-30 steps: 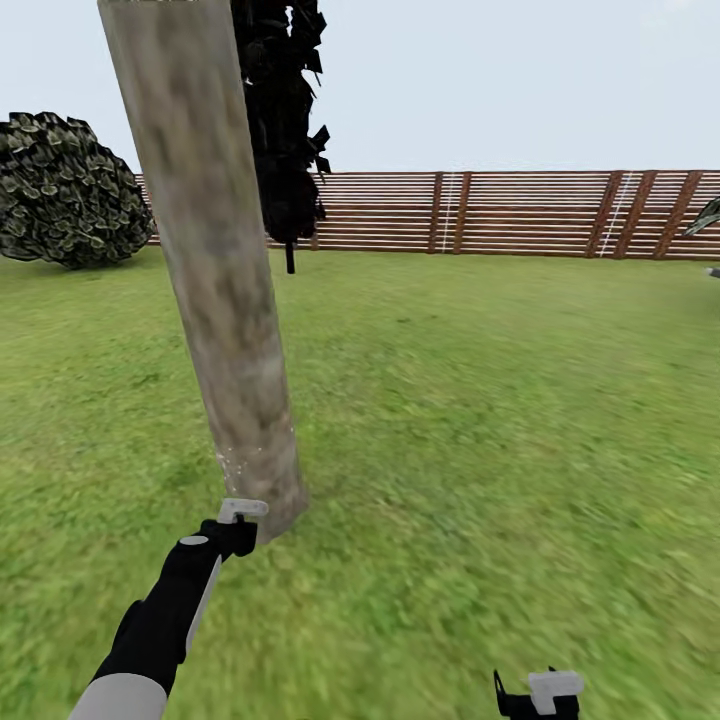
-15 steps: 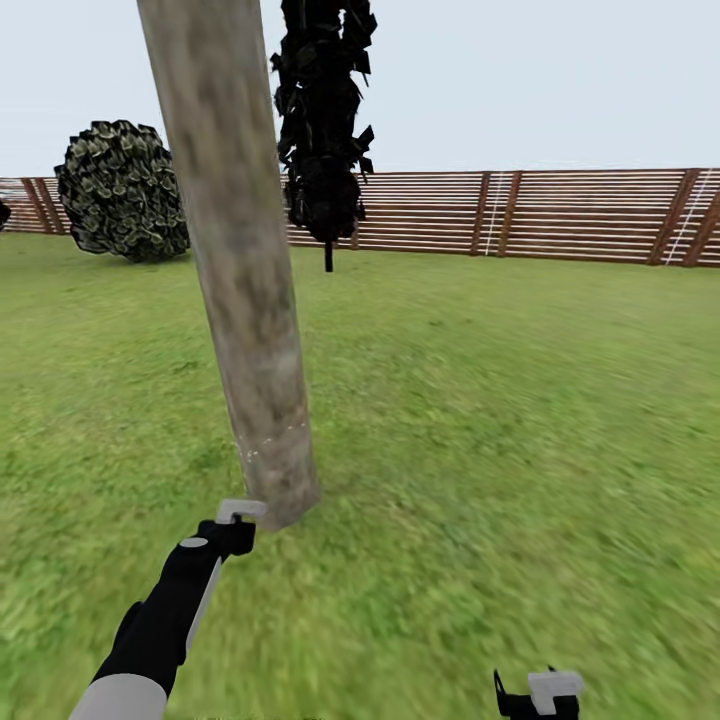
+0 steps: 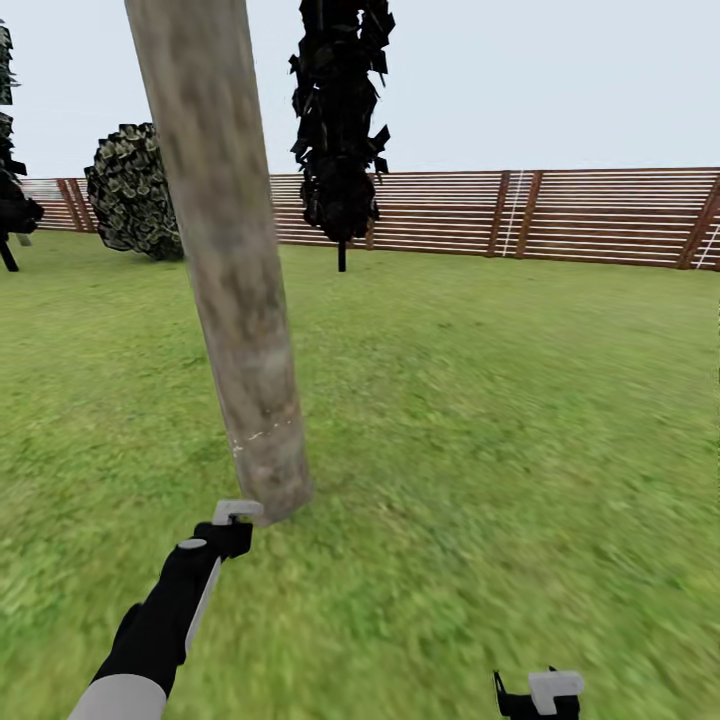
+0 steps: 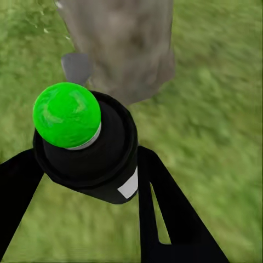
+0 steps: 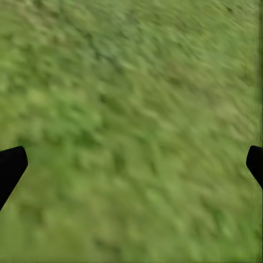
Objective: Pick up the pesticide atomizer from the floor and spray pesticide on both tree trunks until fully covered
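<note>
The left gripper (image 4: 82, 181) is clamping the pesticide atomizer (image 4: 82, 145), aiming it at the base of the tree trunk (image 3: 235, 300) just beyond, probably to coat the bark low down, where pale pesticide specks (image 3: 262, 436) are showing. The right gripper (image 5: 131, 161) is hanging spread wide and empty over the lawn (image 3: 520, 420).

The left arm (image 3: 165, 620) is glossy black with a pale grey sleeve section and a white-tipped claw (image 3: 237, 512).
</note>
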